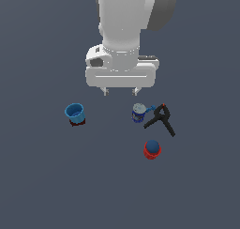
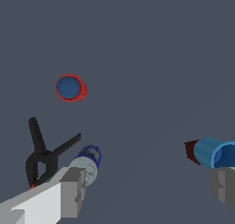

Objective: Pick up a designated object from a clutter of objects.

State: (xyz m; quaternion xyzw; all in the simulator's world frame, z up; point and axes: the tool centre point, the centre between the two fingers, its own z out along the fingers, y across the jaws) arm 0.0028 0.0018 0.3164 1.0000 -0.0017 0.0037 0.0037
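— On the exterior view's left, what do you have on the worktop [image 1: 42, 176]?

— You have a light blue cup [image 1: 74, 112] there, upright, with something dark red showing at its base. It stands well apart from everything else.

— And moving toward the middle?

— Your pincer [image 1: 121, 90] hangs above the worktop, its fingers spread wide and holding nothing. Just past it, toward the exterior view's right, you see a blue can [image 1: 138, 113] with a silver top, and a black clamp [image 1: 161, 119] just beside it, its handles splayed.

— Where is your ball?

— Look nearer the camera than the clamp. The dark blue ball [image 1: 152, 146] sits in the mouth of a red cup [image 1: 152, 153], clear of the can and the clamp.

— Does the wrist view agree?

— Yes. You see the ball [image 2: 68, 86] filling the red cup's [image 2: 81, 90] mouth, apart from the clamp [image 2: 43, 155] and can [image 2: 87, 163].
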